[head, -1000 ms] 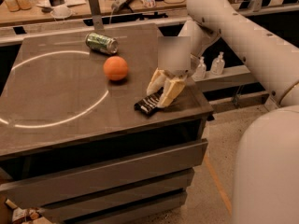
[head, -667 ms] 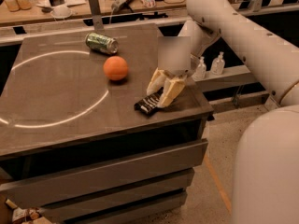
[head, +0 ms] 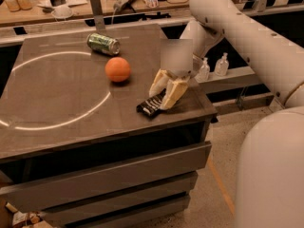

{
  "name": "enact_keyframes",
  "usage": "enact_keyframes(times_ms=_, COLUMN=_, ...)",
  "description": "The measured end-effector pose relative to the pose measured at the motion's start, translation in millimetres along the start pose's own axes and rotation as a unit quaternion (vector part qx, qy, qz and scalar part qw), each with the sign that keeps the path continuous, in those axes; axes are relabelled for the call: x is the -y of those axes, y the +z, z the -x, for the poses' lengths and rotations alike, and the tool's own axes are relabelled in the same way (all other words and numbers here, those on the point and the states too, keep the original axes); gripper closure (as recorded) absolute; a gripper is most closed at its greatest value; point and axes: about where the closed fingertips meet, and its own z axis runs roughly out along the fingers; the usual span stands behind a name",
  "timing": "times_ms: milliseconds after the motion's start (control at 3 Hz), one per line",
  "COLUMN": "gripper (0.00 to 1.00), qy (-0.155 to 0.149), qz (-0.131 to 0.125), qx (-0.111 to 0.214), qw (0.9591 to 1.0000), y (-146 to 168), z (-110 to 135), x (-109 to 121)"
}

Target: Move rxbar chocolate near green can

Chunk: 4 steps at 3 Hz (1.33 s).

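The rxbar chocolate [head: 149, 105], a flat black wrapper with white stripes, lies on the table near its right front corner. My gripper [head: 160, 100] is down over the bar's far end. Its two pale fingers [head: 175, 92] stand apart, one on each side of the bar. The green can [head: 103, 43] lies on its side at the back of the table, well apart from the bar. An orange ball [head: 118, 69] sits between the can and the bar.
The grey table top [head: 57, 103] has a white circle marked on it, with drawers below. A cluttered bench [head: 71, 4] runs behind it. Two small bottles [head: 213, 66] stand on a ledge to the right. My arm [head: 247, 37] reaches in from the right.
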Motion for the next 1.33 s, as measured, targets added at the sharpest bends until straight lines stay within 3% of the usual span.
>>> enact_keyframes(times_ms=667, gripper=1.00, qy=0.000, qz=0.000, qx=0.000, qw=1.0000, y=0, z=0, x=0)
enact_keyframes(times_ms=1000, gripper=1.00, qy=-0.020, qz=-0.053, qx=0.022, qw=0.9982, y=-16, z=13, x=3)
enact_keyframes(times_ms=1333, gripper=1.00, qy=-0.068, qz=-0.166, qx=0.073, qw=0.9811, y=-61, z=42, x=-15)
